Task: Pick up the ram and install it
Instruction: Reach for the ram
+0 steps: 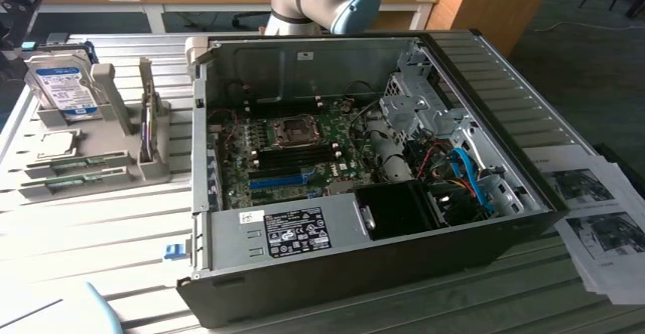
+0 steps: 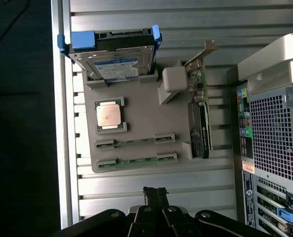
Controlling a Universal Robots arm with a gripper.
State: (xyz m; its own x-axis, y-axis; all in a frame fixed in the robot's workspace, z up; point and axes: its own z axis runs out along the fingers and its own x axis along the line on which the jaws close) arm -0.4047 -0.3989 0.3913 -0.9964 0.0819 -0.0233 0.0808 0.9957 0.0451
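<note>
A: Status check. The gripper [image 2: 154, 190] hangs over the slatted table [image 2: 186, 197], just off the edge of the grey holder [image 2: 141, 121]. Its fingers are pressed together, nothing betw. them.

B: Copy. And the ram [image 2: 135, 141]?

A: We see it seated edge-up in its holder slot, a green board w/ grey blocks at both ends. A second stick [image 2: 136, 161] lies parallel just beside it, in the slot nearest the gripper. Neither is touched.

B: So pick-up not yet done, we reckon.

A: Right. In the exterior view both sticks sit in the holder, to that view's left of the open pc case [image 1: 333, 273]. The hard drive [image 2: 117, 61] and cpu [image 2: 110, 114] share the holder, well apart from the tips.

B: Mobo [image 1: 302, 160] side?

A: The dark memory slots [image 1: 297, 153] beside the cpu socket look empty to us, tho it's hard to be sure at this angle.

B: Then we call it approx. nothing done. Grasp, carry and install are all left.
</note>
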